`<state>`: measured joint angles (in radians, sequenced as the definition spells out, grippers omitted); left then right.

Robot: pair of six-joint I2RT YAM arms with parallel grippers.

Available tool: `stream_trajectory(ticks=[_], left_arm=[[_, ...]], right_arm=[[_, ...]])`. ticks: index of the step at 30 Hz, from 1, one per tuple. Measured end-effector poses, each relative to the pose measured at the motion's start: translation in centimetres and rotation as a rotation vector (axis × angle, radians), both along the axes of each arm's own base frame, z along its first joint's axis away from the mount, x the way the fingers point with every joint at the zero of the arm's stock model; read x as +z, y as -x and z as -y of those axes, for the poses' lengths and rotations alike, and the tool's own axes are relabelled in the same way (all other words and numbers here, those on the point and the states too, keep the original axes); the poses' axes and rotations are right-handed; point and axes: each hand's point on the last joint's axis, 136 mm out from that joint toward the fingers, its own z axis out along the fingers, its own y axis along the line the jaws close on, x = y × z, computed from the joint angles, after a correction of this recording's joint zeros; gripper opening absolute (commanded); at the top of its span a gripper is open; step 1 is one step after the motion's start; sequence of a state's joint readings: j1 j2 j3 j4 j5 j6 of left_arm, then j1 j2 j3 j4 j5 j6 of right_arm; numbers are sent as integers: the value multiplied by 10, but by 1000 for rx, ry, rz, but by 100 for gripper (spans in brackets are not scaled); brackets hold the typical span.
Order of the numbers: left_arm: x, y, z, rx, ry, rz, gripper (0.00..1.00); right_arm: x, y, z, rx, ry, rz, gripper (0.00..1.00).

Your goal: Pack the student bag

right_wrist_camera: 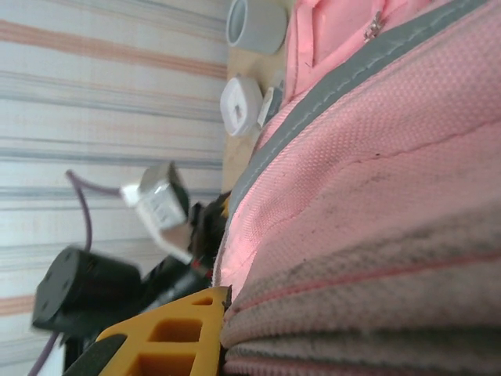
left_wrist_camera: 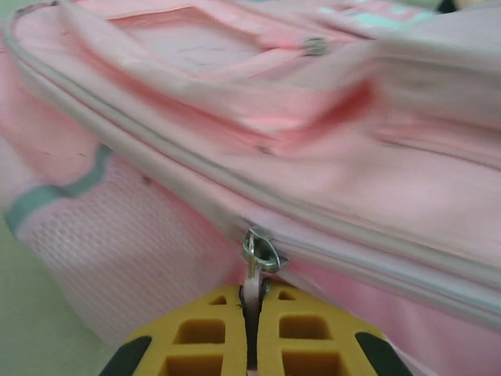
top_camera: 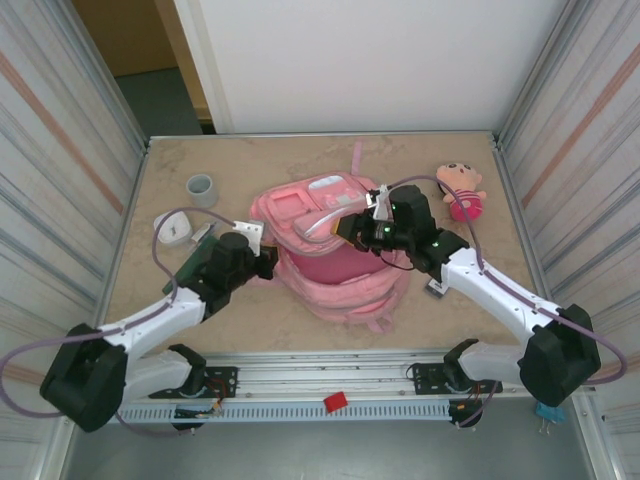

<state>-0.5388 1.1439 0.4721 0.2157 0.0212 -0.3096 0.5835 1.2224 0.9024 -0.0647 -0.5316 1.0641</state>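
Working on the backpack in the middle of the table: lies flat, front pockets up, main compartment gaping toward the arm bases, dark pink lining on show.

Pinches the zipper pull with the left gripper, yellow fingers pressed flat together on the small tab and nothing else between them. Probably held so to fix that side of the opening, or to be ready to run the slider along its track.

Reaches in from the left at a low angle, forearm stretched over the table and wrist level with the bag's side seam.

Closes the right gripper on the raised edge of the front panel, to judge by the overhead view; from the wrist, one yellow finger lies tight against the pink fabric. Seems meant to steady the front panel while the zipper is pulled closed.

Arches over from the right, elbow low, wrist bent down onto the flap.

Leaves the grey cup, white plug and plush doll outside, well apart from the bag.
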Motion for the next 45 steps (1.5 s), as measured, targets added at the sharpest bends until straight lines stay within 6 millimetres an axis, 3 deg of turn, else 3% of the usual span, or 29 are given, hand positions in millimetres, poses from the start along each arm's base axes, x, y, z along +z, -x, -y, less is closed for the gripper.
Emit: stream_trajectory(ticks=[6, 11, 15, 21, 25, 28, 30, 32, 34, 39, 45], left_arm=[[-3, -21, 10, -24, -3, -13, 12], [4, -33, 1, 27, -1, -7, 39], [16, -30, -12, 87, 27, -18, 58], [53, -10, -23, 137, 136, -7, 65], [53, 1, -29, 166, 155, -48, 70], [45, 6, -35, 193, 145, -91, 73], [39, 9, -37, 207, 141, -120, 74], [36, 9, -41, 225, 146, -138, 76], [33, 8, -46, 250, 156, -156, 78], [27, 4, -58, 304, 186, -193, 79], [17, 2, -76, 375, 201, -227, 79]], right_arm=[[-5, -3, 5, -24, 30, -4, 2], [-5, -11, 9, -90, 46, 15, 2], [-11, -13, 9, -147, 49, 31, 3], [-22, -27, -4, -186, 28, 36, 4], [-45, -40, -14, -210, 67, 19, 9], [-60, -44, -19, -222, 99, 9, 19], [-63, -42, -20, -223, 112, 7, 34], [-66, -39, -21, -216, 130, -2, 48], [-70, -34, -21, -198, 163, -11, 56], [-79, -8, -10, -152, 259, -49, 64], [-62, 27, 23, -145, 301, -35, 68]])
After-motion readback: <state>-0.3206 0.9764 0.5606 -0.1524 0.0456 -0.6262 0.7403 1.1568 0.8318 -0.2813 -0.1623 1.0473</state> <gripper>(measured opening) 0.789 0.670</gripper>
